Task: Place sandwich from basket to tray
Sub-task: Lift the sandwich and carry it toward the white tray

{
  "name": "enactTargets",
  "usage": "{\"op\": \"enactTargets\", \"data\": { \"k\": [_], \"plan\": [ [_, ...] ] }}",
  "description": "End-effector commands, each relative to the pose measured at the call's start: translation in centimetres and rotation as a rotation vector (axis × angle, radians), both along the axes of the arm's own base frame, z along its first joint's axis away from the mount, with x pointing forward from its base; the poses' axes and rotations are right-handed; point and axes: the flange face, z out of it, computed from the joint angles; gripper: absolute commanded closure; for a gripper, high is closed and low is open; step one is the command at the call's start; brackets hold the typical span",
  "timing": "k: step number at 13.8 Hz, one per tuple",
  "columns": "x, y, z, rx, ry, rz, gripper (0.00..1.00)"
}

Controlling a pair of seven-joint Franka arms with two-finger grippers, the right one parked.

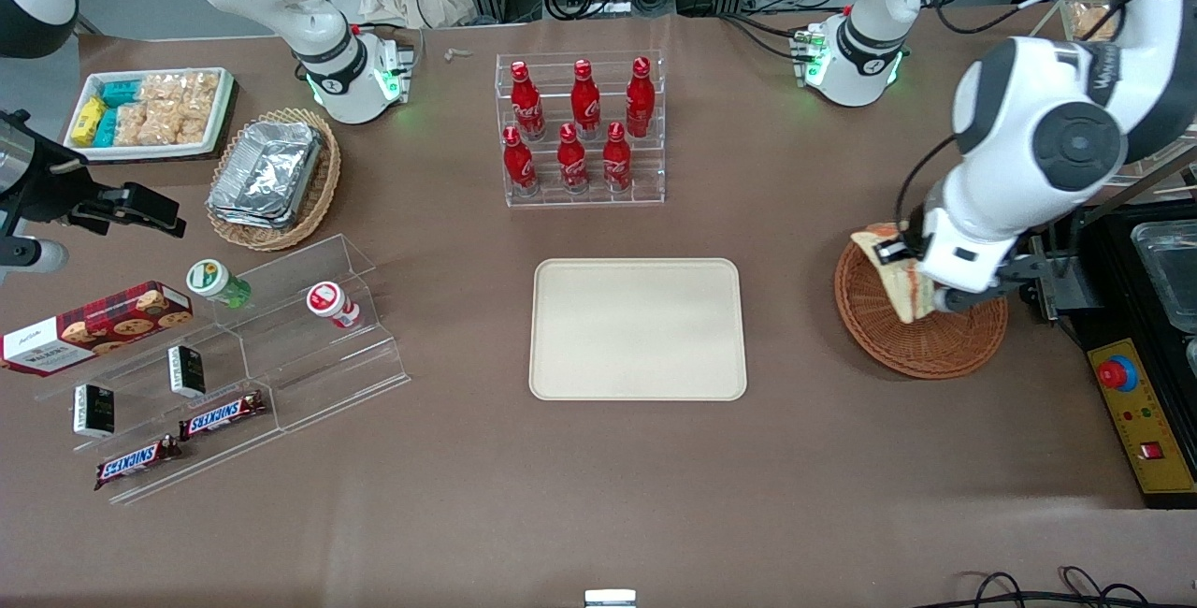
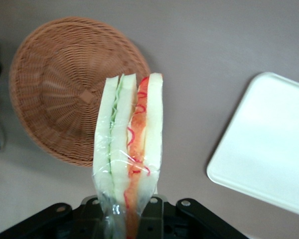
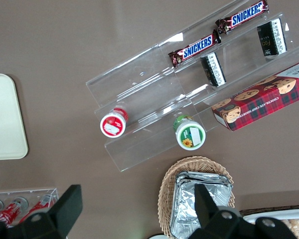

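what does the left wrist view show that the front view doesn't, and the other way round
Only the left wrist view shows the sandwich's cut edge, green and orange-red filling under clear wrap, and the basket's bare inside. Of the two, only the front view shows the cola bottle rack, the snack shelves and the foil containers. Both show the gripper shut on the sandwich above the basket, and the cream tray with nothing on it.
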Motion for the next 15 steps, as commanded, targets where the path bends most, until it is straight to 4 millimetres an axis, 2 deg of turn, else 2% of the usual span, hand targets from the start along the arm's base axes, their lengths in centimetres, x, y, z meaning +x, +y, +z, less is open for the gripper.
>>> {"op": "enactTargets", "data": {
  "k": [1, 3, 4, 5, 8, 10, 15],
  "plan": [
    [0.4, -5.6, 0.0, -0.046, -0.032, -0.133, 1.00],
    [0.1, -8.6, -0.8, -0.062, -0.062, -0.187, 1.00],
    [-0.3, -11.1, -1.4, -0.069, -0.069, -0.226, 1.00],
    [-0.1, -12.8, -2.0, -0.081, -0.071, -0.248, 1.00],
    [-0.2, -16.3, -3.7, -0.054, -0.075, -0.309, 1.00],
    [0.3, -17.6, -6.0, -0.023, -0.060, -0.334, 1.00],
    [1.7, -18.4, -13.4, -0.068, -0.038, -0.340, 1.00]
  ]
}}
